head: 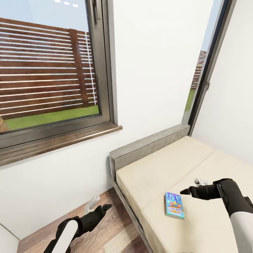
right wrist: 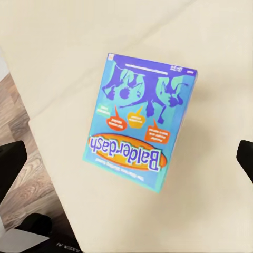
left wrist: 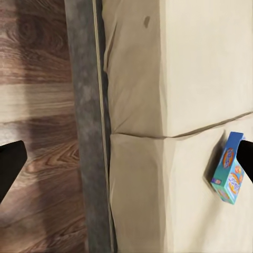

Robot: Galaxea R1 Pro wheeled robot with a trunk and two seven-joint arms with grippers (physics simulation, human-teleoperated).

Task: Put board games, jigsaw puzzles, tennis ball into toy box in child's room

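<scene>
Both of my pincers are out in front of me, and the right pincer (head: 185,192) hangs over the bed (head: 154,172) with its fingers spread wide apart and nothing between them. Just below and slightly to the inner side of that pincer lies the board game (head: 174,205), a flat blue and teal box resting face up on the cream mattress, clear of my fingertips. From the right wrist camera the same board game (right wrist: 139,124) sits between my two dark fingertips, one at each edge of the picture; its lid reads "Balderdash" on an orange oval, with purple figures and small speech bubbles around it. My left pincer (head: 102,208) hangs lower, over the wooden floor (head: 116,232) beside the grey bed frame (head: 147,146), and its fingers are also apart and empty. Through the left wrist camera I see the floor (left wrist: 42,105) and the grey frame rail (left wrist: 89,132) close under that pincer, the seam between two mattress cushions further off, and the board game (left wrist: 227,171) well away from it on the near cushion. Beyond both pincers stands a white wall with a dark-framed window (head: 102,70), through which a brown slatted fence (head: 42,66) and grass show.
</scene>
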